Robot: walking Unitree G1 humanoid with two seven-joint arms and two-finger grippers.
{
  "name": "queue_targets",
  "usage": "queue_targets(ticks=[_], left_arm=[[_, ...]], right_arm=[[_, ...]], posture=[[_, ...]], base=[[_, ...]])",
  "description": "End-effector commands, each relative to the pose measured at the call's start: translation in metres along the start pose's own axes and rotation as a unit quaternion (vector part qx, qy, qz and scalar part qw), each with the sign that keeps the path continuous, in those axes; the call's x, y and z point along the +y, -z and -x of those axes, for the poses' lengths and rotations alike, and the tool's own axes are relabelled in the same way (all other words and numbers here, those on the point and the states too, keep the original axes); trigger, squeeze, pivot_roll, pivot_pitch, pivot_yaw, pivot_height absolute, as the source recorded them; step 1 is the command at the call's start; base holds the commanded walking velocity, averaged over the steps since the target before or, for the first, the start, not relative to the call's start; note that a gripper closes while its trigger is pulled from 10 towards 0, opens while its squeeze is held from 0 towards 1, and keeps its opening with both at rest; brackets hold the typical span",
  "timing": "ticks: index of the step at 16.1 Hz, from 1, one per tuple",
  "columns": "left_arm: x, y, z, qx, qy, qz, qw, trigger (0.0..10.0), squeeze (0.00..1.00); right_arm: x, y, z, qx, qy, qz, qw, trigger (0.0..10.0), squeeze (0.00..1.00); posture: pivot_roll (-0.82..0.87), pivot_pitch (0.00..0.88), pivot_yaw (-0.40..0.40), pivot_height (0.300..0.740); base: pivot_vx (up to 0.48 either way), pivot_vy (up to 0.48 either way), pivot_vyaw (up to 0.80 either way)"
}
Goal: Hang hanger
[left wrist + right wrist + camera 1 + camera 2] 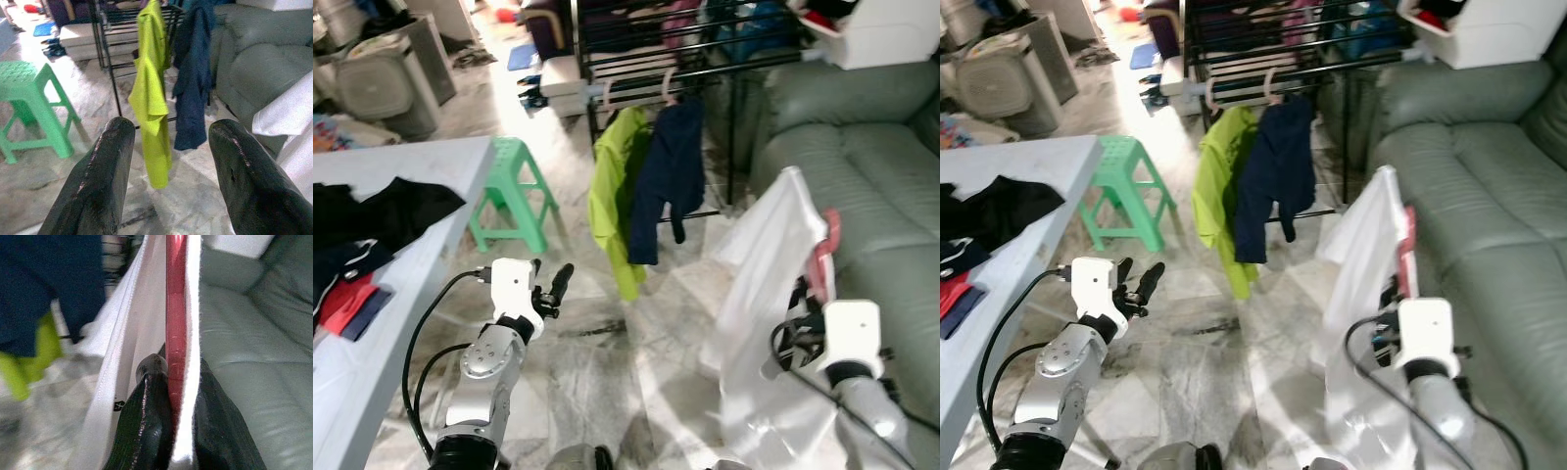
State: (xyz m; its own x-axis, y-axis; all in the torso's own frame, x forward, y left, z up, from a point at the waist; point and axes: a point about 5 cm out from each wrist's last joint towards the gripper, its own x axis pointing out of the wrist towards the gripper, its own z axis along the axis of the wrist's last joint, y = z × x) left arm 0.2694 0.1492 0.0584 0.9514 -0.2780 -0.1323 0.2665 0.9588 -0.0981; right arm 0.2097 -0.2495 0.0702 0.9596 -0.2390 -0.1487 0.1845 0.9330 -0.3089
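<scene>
While the right gripper [171, 396] is raised in front of the grey-green sofa [871, 166], its two black fingers [146, 421] are clamped on a red hanger [176, 308]. The hanger's smooth, glossy bar runs straight up from between the fingers. A white shirt [764, 294] is draped over the hanger, its hemmed edges lying on both sides of the red bar, its thin fabric hanging loose below the gripper toward the marbled tile floor [607, 362].

Ahead stands a black metal drying rack [646, 59] of thin rods, near the sofa's arm. A lime-green shirt [612, 196] and a navy garment [668, 176] hang from it side by side, both limp and creased.

The left gripper [171, 171] is held out low, its rounded, scuffed fingers apart with nothing between them. A mint-green plastic stool [514, 191] with a perforated seat stands beside a pale surface [401, 166] carrying dark and red clothes [372, 220].
</scene>
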Motion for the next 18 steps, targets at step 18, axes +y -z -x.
queue_targets(ticks=[18], left_arm=[[-0.003,-0.004,-0.005,-0.004,0.02,0.003,1.0,10.0,0.0]], right_arm=[[0.006,-0.009,-0.005,-0.039,0.002,0.022,0.999,10.0,0.0]], posture=[[-0.11,0.0,0.125,0.74]], base=[[0.332,0.0,0.0]])
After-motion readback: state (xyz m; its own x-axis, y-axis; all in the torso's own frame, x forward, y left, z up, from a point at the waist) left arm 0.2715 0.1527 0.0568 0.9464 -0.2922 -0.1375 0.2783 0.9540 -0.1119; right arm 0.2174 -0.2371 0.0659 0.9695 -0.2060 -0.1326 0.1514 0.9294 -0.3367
